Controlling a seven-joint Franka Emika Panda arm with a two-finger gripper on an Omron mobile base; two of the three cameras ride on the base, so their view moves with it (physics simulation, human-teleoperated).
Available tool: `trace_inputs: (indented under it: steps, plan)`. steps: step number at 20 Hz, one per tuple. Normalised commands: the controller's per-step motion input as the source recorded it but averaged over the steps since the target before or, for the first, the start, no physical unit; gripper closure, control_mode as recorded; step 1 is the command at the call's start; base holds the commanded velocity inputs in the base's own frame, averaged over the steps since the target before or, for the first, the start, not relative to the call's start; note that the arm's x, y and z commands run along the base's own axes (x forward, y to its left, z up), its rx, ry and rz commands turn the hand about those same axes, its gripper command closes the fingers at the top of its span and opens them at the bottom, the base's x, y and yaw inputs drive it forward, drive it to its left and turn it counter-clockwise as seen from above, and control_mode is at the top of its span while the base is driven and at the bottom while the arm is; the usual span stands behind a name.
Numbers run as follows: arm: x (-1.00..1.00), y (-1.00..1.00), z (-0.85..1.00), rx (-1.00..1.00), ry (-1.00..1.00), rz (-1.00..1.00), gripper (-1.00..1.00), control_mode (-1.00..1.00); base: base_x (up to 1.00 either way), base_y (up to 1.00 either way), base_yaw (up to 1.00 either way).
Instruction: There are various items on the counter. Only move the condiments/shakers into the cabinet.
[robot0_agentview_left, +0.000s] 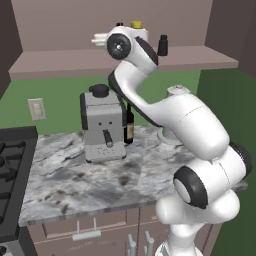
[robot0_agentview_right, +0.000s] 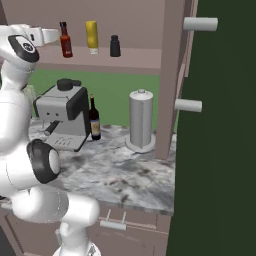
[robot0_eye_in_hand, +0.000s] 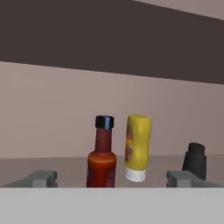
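A: Where do the condiments stand?
B: Red sauce bottle (robot0_eye_in_hand: 101, 158), yellow bottle (robot0_eye_in_hand: 137, 147) and black shaker (robot0_eye_in_hand: 194, 160) stand upright on the cabinet (robot0_agentview_right: 125, 59) shelf.
A: And the gripper (robot0_eye_in_hand: 111, 178)?
B: Released, fingers spread, level with the shelf

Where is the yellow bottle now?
The yellow bottle stands on the cabinet shelf, between the red sauce bottle and the black shaker; the hand view shows it directly ahead.

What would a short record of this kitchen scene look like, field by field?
cabinet shelf: holds red sauce bottle, yellow bottle, black shaker, all upright
counter: coffee machine, wine bottle, grey canister
gripper: open, empty, up at the shelf facing the red sauce bottle
condiments left on counter: none seen
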Motion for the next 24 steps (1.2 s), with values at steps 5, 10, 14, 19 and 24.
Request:
trace_inputs:
  steps: [5, 10, 14, 19, 24]
  plan:
    - [-1.00, -0.02, -0.19, 0.00, -0.09, -0.12, -1.00, -1.00, 0.00, 0.00, 0.00]
    - [-1.00, -0.39, -0.64, 0.00, -0.17, -0.16, -1.00, -1.00, 0.00, 0.00, 0.00]
    - [-1.00, -0.82, -0.96, 0.00, -0.14, -0.17, -1.00, -1.00, 0.00, 0.00, 0.00]
    - [-1.00, -1.00, -0.87, 0.04, -0.14, -0.09, -1.00, -1.00, 0.00, 0.00, 0.00]
    - [-1.00, -1.00, -0.66, 0.11, -0.15, -0.08, -1.00, -1.00, 0.00, 0.00, 0.00]
